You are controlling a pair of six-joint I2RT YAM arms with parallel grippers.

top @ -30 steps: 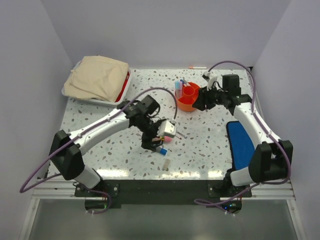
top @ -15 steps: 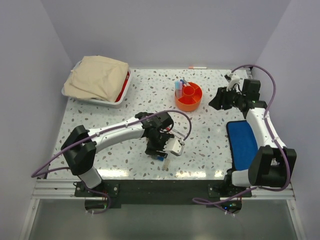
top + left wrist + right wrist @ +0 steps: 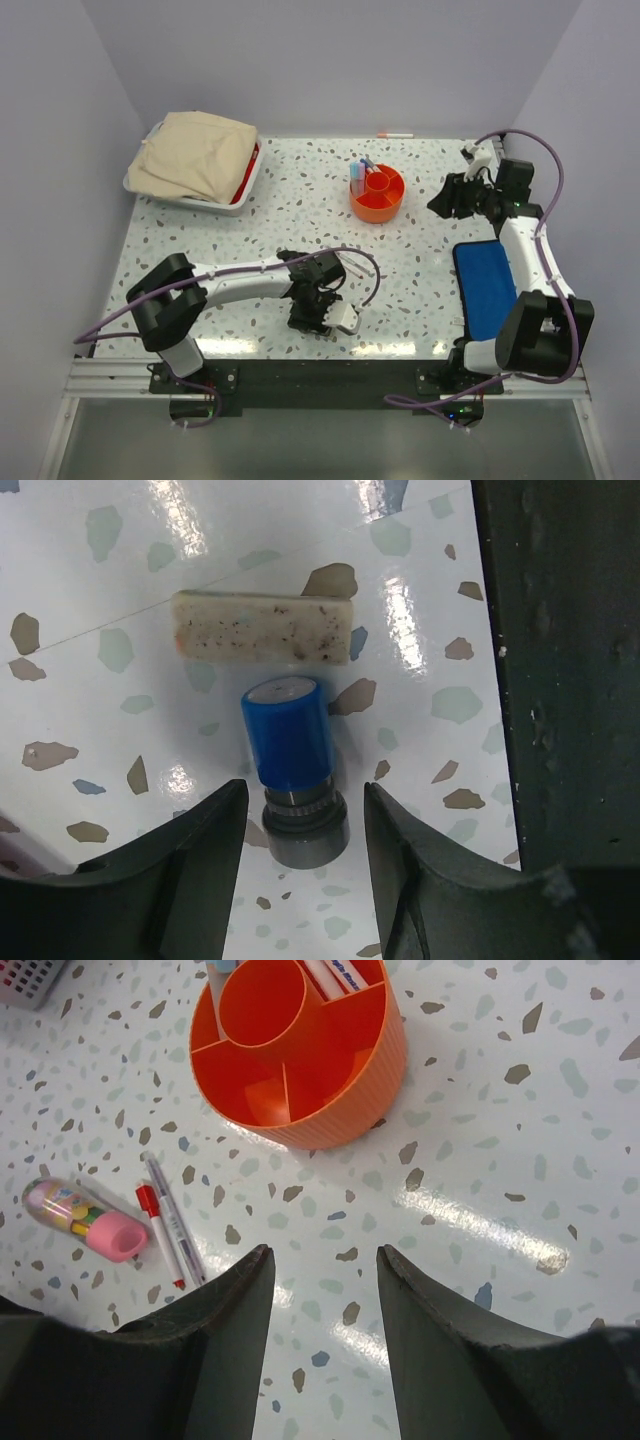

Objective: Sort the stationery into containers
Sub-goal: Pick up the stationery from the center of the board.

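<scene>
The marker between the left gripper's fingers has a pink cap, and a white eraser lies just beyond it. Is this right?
Not quite: the cap is blue, not pink, as the left wrist view shows. The marker does lie between the fingers of the left gripper, with a white eraser just beyond it.

**Speckled worktop, lightly scattered**

The worktop (image 3: 300,200) bore an orange tub (image 3: 300,1070), a white tray (image 3: 200,203) at back left and a blue mat (image 3: 485,285) on the right. A blue-capped marker (image 3: 288,745) lay just beside a speckled block (image 3: 263,640) (contact unclear). A pink-capped tube (image 3: 80,1218) and two thin pens (image 3: 177,1225) lay near the tub.
</scene>
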